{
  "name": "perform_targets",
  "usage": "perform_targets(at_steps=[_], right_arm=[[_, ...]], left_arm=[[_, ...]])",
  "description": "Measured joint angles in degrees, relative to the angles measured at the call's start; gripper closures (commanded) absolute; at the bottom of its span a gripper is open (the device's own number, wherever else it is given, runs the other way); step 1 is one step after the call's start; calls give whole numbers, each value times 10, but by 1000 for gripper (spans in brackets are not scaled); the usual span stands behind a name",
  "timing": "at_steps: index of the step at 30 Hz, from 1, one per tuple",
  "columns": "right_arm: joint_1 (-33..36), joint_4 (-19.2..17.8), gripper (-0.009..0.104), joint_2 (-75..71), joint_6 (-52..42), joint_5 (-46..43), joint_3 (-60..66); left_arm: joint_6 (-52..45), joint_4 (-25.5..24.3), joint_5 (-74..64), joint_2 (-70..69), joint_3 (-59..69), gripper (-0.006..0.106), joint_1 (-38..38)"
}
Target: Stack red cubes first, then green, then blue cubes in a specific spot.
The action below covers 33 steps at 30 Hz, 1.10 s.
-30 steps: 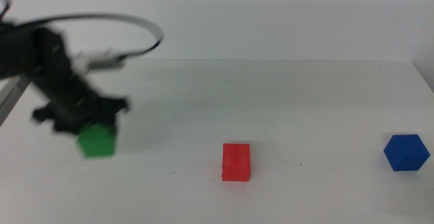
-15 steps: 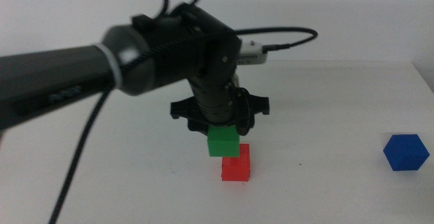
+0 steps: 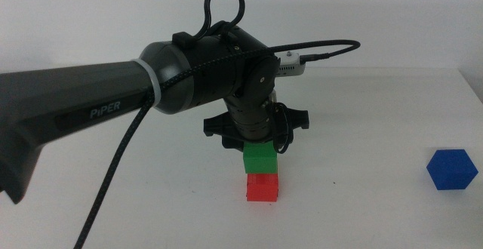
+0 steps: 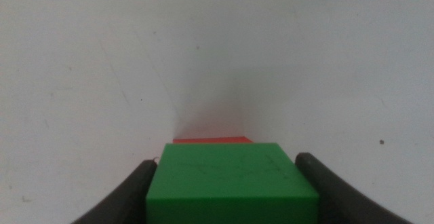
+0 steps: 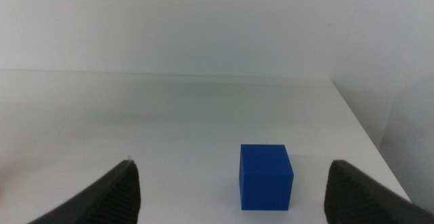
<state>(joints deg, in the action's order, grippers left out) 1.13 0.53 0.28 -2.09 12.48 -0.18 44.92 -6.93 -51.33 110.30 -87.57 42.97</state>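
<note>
Plain white table (image 3: 377,113) against a bare white wall (image 3: 392,15), under soft, even light

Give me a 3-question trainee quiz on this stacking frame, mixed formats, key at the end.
1. True or false: the left gripper holds the green cube directly over the red cube.
2. Multiple choice: where is the blue cube? A) on top of the stack B) alone on the white table, off to the right arm's side C) in the left gripper
3. Fill in: the right gripper has its jaws ____, with the blue cube on the table ahead of them.

Key: 1 true. 2 B. 3 open.
</note>
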Motion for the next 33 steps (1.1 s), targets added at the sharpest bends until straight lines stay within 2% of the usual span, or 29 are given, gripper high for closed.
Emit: perform_targets(at_steps=[21, 24, 26, 28, 29, 33], right_arm=[[0, 0, 2, 0, 0, 0, 0], [0, 0, 2, 0, 0, 0, 0], [0, 0, 2, 0, 0, 0, 0], [0, 0, 2, 0, 0, 0, 0], [0, 0, 2, 0, 0, 0, 0], [0, 0, 2, 0, 0, 0, 0]], left_arm=[[15, -5, -11, 26, -4, 98, 9], [15, -7, -9, 30, -5, 95, 9], [14, -8, -9, 30, -5, 90, 9], [14, -9, -8, 30, -5, 78, 9], [14, -9, -7, 30, -5, 52, 9], [-5, -9, 2, 31, -5, 22, 9]])
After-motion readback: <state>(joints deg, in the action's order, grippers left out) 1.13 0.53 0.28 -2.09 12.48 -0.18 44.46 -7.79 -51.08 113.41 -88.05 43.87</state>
